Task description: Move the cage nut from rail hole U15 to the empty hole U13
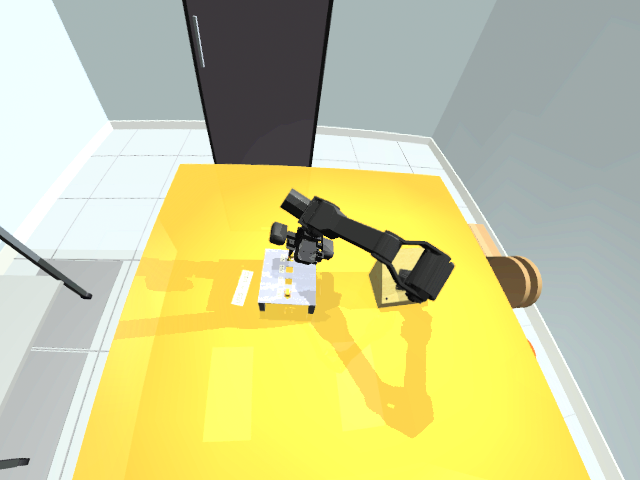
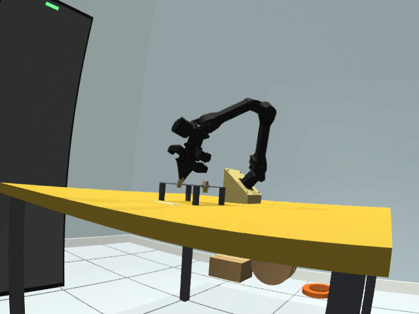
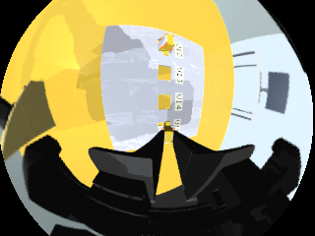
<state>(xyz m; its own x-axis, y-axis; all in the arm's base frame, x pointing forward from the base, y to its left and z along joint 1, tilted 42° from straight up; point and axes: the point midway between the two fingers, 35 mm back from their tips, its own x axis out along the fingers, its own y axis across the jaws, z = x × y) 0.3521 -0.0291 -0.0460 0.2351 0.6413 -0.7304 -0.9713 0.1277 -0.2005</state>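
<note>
The tabletop is plain bright yellow. The rail plate is pale lavender-grey with white flecks, its U-number labels white with dark characters. The nut at U12 is gold with orange and white parts. The gripper is black. The ring on the floor is orange.

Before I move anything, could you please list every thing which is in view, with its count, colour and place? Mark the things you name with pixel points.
Table [image 1: 289,413] [image 2: 203,216]: one, yellow, centre.
Rail plate [image 1: 271,289] [image 3: 130,93]: one, pale grey, raised on dark legs.
Cage nuts: two, yellowish; one [image 3: 166,43] at the far hole, one [image 3: 168,129] at the fingertips.
White strip [image 1: 241,287]: one, beside the plate.
Dark door [image 1: 263,77]: one, behind the table.
Brown box [image 2: 224,268], brown round object [image 2: 270,271], orange ring [image 2: 308,290]: one each, floor.
Arm [image 1: 361,235] [image 2: 264,135]: one, black, on a wooden wedge [image 2: 233,192].
Gripper [image 2: 181,178] [image 3: 168,132]: one, black, over the plate.
</note>
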